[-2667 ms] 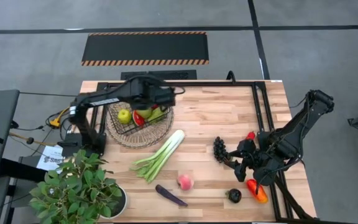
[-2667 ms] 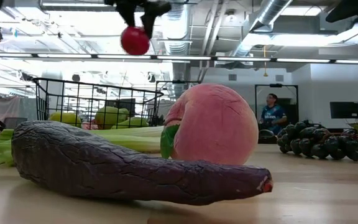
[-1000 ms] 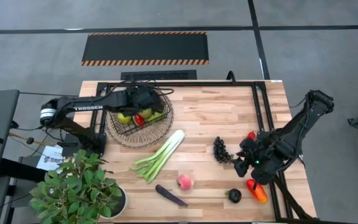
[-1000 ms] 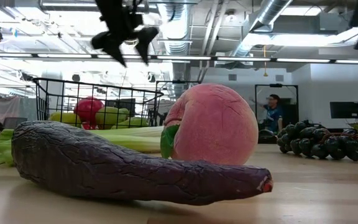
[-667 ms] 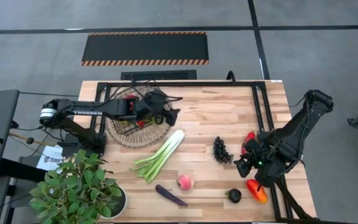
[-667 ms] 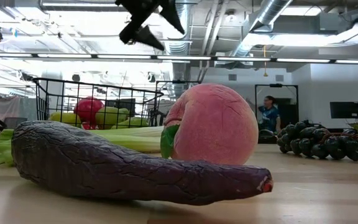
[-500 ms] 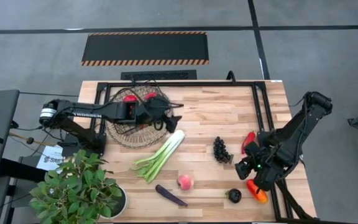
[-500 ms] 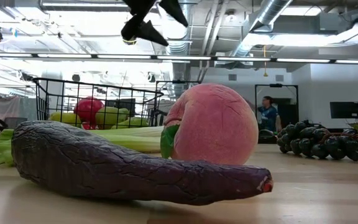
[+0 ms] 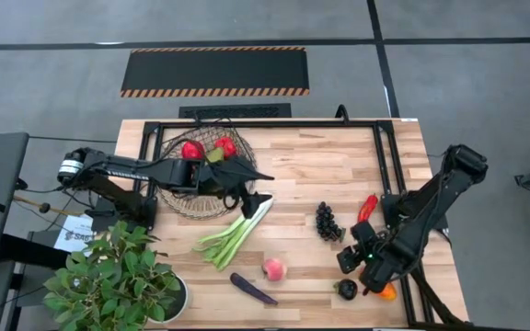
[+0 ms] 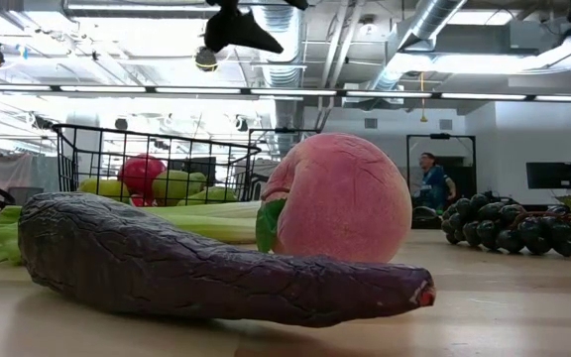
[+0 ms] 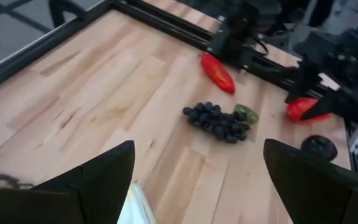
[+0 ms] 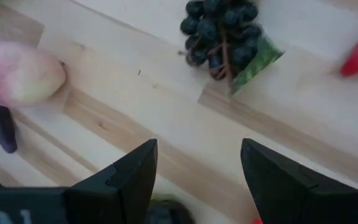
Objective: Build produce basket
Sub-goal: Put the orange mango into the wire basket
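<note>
On a pale wooden table [image 9: 320, 165], the round wire basket [image 9: 175, 198] sits at the far left, holding two red apples [image 9: 192, 150] and green pears [image 10: 171, 185]. The left gripper [image 9: 258, 187] hovers, fingers spread and empty, over the far end of the leek [image 9: 236, 229], whose long axis runs diagonally from the basket's rim toward the table's front. The aubergine [image 9: 252, 289], peach [image 9: 273, 268] and grapes [image 9: 327, 222] lie loose on the wood. The right gripper [image 9: 353, 267], jaws apart and empty, hangs above the front right corner beside a dark round vegetable [image 9: 346, 289]. White lettering is legible on the left arm.
</note>
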{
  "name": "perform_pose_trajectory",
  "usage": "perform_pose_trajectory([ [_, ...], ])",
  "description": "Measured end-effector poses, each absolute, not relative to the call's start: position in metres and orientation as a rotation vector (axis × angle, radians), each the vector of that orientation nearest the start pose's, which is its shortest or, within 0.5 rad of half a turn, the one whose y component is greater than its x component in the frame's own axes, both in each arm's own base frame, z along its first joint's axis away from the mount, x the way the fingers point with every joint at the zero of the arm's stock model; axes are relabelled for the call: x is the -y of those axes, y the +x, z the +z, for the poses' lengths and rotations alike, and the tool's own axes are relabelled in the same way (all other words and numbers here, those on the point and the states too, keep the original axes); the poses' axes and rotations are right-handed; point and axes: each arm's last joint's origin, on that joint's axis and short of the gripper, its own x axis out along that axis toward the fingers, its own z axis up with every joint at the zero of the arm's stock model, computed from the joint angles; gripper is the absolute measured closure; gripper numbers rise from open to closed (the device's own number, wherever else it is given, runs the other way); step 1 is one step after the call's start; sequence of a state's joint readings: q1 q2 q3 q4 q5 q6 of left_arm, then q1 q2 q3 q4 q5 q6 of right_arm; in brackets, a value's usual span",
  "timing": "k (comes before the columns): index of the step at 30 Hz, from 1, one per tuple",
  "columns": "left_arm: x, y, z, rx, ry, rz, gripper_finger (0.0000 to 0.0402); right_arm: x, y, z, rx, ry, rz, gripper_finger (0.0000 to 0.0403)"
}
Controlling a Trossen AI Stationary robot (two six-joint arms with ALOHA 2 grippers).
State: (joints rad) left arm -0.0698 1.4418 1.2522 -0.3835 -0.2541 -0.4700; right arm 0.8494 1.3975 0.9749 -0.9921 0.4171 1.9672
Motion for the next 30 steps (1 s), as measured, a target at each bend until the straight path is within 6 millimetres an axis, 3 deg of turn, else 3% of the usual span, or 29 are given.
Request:
perform_pose_trajectory([
  [9, 0.018, 0.325, 0.324, -0.501, -0.332, 0.221, 0.0061, -0.163, 0.186, 0.213, -1.000, 0.778, -0.737, 0.0148],
  [15, 0.018, 0.330, 0.318, -0.513, -0.361, 0.230, 0.0061, -0.146, 0.205, 0.206, -1.060, 0.643, -0.718, 0.0148],
  [30, 0.000, 0.364, 0.296, -0.459, -0.546, 0.180, 0.0061, -0.109, 0.225, 0.201, -1.205, 0.484, -0.674, 0.0148],
])
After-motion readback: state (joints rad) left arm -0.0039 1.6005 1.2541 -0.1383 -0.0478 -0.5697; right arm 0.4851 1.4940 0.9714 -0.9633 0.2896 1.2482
